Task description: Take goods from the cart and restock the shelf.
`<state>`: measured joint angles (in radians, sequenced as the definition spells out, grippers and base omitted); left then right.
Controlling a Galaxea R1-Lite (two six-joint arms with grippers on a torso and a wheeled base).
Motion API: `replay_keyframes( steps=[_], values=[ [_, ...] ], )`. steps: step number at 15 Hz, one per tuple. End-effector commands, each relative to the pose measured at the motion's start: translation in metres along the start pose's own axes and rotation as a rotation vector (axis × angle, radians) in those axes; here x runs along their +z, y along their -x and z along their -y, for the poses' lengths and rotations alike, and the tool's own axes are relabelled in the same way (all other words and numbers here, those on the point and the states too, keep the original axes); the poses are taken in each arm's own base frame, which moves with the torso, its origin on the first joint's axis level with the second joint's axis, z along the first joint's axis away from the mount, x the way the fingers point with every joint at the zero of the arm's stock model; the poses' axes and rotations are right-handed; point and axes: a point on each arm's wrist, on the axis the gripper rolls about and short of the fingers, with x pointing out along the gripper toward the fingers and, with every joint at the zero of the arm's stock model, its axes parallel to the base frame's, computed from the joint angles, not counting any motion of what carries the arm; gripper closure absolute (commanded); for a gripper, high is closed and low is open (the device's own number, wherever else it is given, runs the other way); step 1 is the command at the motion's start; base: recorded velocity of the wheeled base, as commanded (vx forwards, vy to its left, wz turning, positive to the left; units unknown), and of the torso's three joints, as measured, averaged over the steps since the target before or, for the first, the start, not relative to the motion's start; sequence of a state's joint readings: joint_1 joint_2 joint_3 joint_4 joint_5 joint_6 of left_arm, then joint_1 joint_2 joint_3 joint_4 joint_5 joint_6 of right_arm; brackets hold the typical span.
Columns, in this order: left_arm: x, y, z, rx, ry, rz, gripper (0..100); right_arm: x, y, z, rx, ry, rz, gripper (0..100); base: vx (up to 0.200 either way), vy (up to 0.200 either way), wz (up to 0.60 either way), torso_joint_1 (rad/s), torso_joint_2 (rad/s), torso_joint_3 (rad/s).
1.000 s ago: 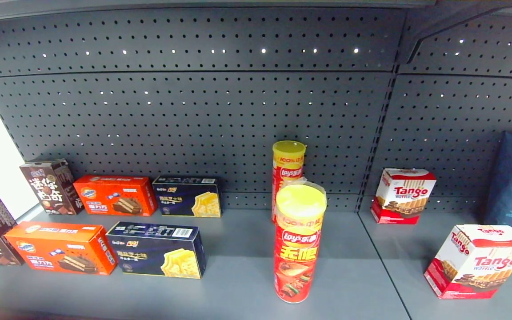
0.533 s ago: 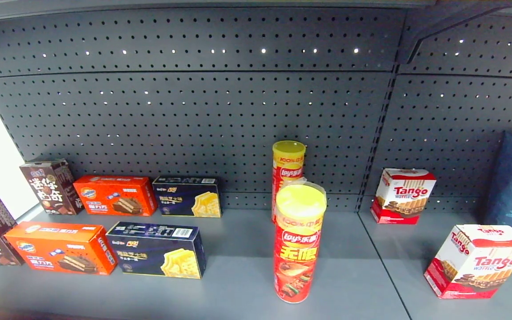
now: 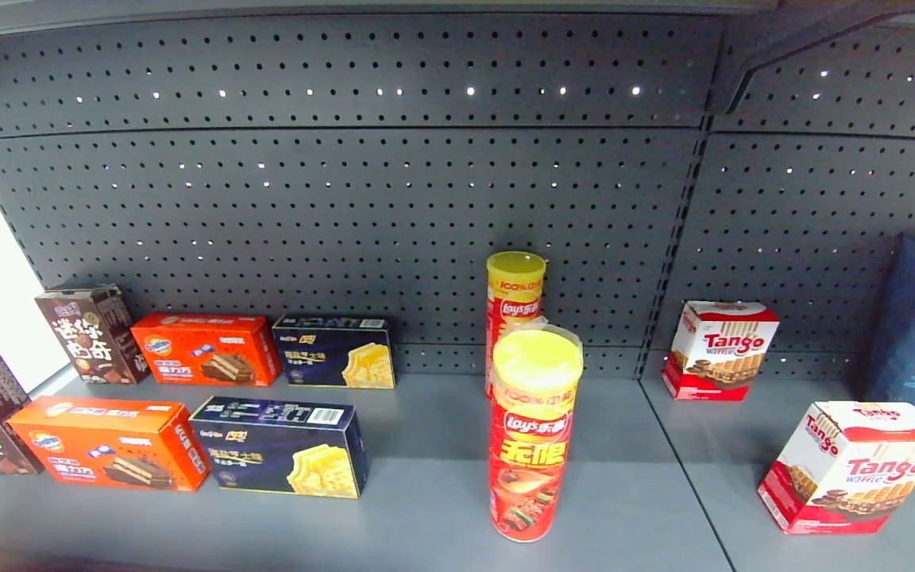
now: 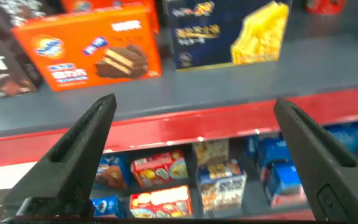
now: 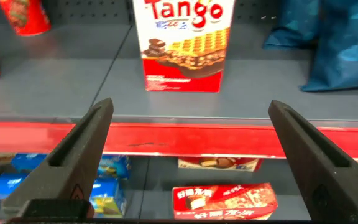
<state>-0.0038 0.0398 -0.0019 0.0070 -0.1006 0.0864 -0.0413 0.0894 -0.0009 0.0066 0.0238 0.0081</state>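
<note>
I am seeing the left gripper (image 4: 194, 102) hanging with its jaws spread wide, gripping nothing, before the orange box (image 4: 89, 46) with a chocolate-wafer picture on the shelf (image 4: 260, 78). The right gripper (image 5: 191, 104) is facing the near white-and-red waffle box (image 5: 185, 43), jaws equally wide and empty. A red, yellow-lidded can (image 3: 535, 433) is standing mid-shelf, a 2nd can (image 3: 515, 306) behind it.

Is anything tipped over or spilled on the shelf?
Nothing stands out. The front chip can and back chip can stand upright, the front orange box and front blue box sit squarely, and the front wafer box stands upright. No spills.
</note>
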Motion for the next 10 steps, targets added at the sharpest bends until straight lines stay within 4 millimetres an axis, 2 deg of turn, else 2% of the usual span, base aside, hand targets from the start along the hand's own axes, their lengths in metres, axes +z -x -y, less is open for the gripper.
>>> replay_keyframes(
  steps=[1,2,10],
  values=[
    [-0.0011,0.0029,0.0004,0.006,0.0,0.038,0,-0.0011,0.0027,0.0005,0.031,0.004,0.032,0,0.0,0.0,0.0,0.0,0.0,0.0],
    [-0.0011,0.0029,0.0004,0.006,0.0,0.038,0,-0.0025,0.0067,0.001,0.05,0.007,0.087,0,0.0,0.0,0.0,0.0,0.0,0.0],
    [-0.001,0.0029,0.0003,0.007,0.0,0.04,0,-0.0025,0.0064,0.0007,0.049,0.01,0.087,0,0.0,0.0,0.0,0.0,0.0,0.0]
  ],
)
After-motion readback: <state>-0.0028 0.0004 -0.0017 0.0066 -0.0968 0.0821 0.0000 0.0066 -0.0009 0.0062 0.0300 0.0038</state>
